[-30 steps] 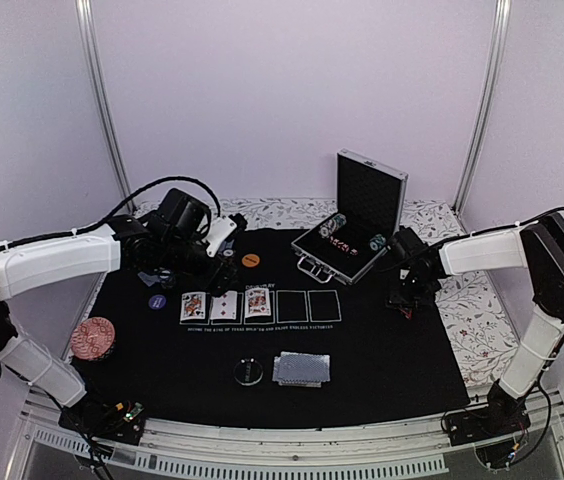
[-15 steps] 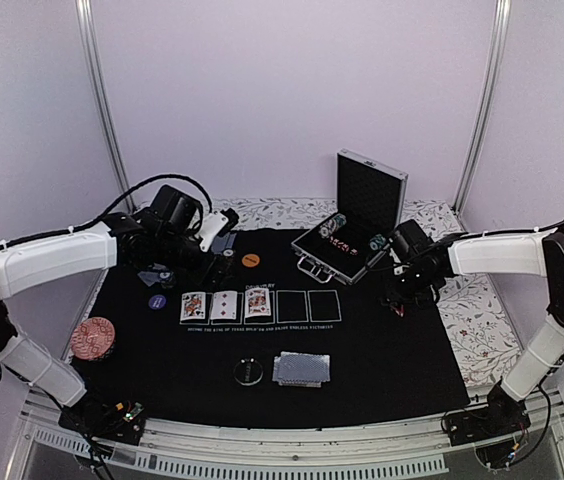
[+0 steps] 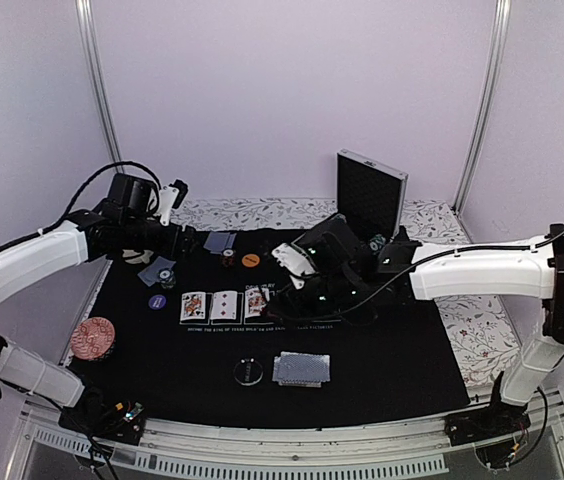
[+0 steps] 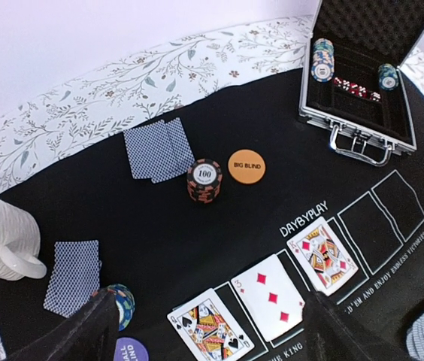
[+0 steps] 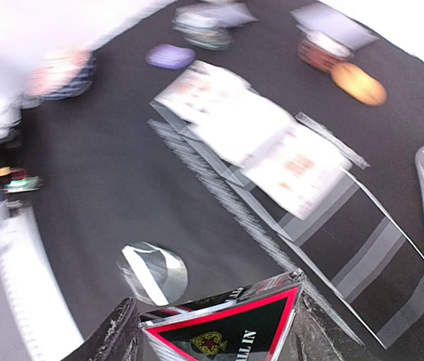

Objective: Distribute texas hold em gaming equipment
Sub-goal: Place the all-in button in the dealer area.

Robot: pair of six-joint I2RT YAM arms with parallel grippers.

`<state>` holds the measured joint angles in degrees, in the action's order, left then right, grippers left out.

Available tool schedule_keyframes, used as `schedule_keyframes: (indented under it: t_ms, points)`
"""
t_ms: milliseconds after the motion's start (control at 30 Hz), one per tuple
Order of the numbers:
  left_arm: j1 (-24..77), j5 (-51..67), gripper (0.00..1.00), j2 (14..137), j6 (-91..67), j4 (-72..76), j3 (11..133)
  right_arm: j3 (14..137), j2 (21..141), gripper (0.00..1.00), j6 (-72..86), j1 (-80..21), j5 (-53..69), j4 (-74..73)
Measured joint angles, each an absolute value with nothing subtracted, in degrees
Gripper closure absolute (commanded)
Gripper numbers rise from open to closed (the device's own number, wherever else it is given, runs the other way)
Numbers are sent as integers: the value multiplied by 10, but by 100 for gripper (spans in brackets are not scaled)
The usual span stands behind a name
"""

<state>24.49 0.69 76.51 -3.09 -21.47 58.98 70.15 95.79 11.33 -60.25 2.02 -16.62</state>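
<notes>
While the right pincer [image 5: 210,335] pinches the red-edged triangle marker [image 5: 227,323] flat and face up, it hangs above the mat's empty card boxes [image 5: 381,256], probably headed for a player's spot. Meanwhile the left pincer [image 4: 212,342] is spread wide, empty, parked high over the far left of the mat, clear of traffic.

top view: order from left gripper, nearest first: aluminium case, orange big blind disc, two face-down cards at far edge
From the left gripper:
1. Two face-down cards, just right of it.
2. Orange big blind disc, further right.
3. Aluminium case, farthest right, lid open.
</notes>
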Motion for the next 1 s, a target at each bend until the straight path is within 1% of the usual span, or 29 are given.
schedule_keyframes:
  t_ms: [133, 267, 467, 600, 700, 733, 767, 800, 833, 867, 1000]
  points:
    - [241, -7, 13, 753, -33, -205, 582, 780, 1036, 60, 74, -659, 67, -121]
    - [236, -18, 13, 751, -36, -203, 581, 879, 1145, 60, 35, -701, 92, -118]
    - [230, -28, 13, 751, -42, -200, 578, 1011, 1278, 59, -25, -738, 97, -159]
    - [228, -30, 13, 751, -43, -200, 576, 1089, 1344, 59, -54, -753, 94, -194]
    - [227, -31, 13, 751, -43, -200, 576, 1126, 1380, 56, -69, -757, 85, -210]
    - [227, -31, 13, 751, -43, -200, 576, 1134, 1390, 53, -74, -758, 82, -218]
    - [227, -31, 13, 751, -43, -200, 576, 1142, 1399, 49, -78, -759, 78, -227]
    - [227, -30, 13, 751, -43, -200, 576, 1147, 1406, 37, -82, -760, 75, -232]
    - [227, -30, 13, 751, -43, -200, 576, 1150, 1411, 17, -87, -761, 72, -239]
    - [226, -30, 13, 751, -43, -200, 576, 1151, 1414, 2, -91, -762, 69, -244]
    - [226, -30, 13, 751, -43, -200, 576, 1156, 1415, 1, -106, -766, 60, -260]
